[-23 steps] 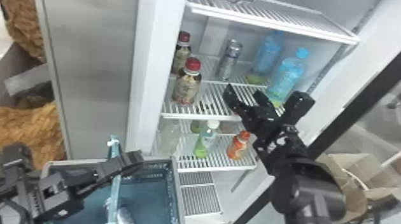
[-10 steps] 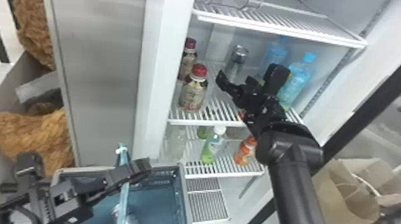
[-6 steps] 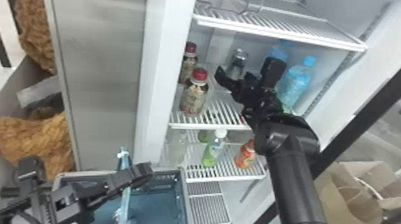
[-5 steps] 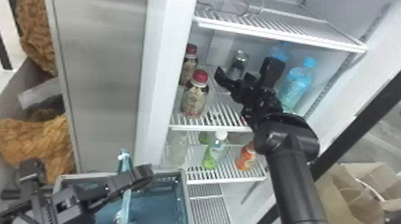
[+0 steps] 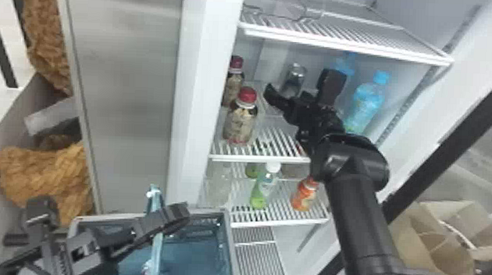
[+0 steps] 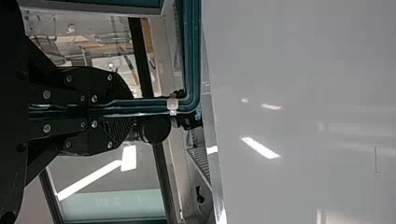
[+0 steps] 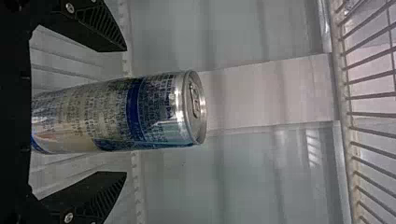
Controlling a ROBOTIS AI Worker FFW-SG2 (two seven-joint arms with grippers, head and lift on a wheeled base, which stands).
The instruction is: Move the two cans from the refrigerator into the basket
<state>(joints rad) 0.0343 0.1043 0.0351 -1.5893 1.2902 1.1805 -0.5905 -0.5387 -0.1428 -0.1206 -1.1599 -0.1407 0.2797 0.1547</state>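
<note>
I have the right gripper (image 7: 126, 111) set wide astride the upright can (image 7: 163, 112), shelf (image 5: 260, 159) beneath it — off-centre closing could topple it. My left gripper (image 6: 133, 107) pinches the basket handle (image 6: 192, 56), below the can.

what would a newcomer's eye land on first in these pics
Probably the silver-and-blue can upright on a refrigerator shelf, with the right gripper reaching in, its jaws open on either side of the can. Next, perhaps the two red-capped bottles to its left on that shelf. Low on the left, the blue basket has its handle pinched by the left gripper.
</note>
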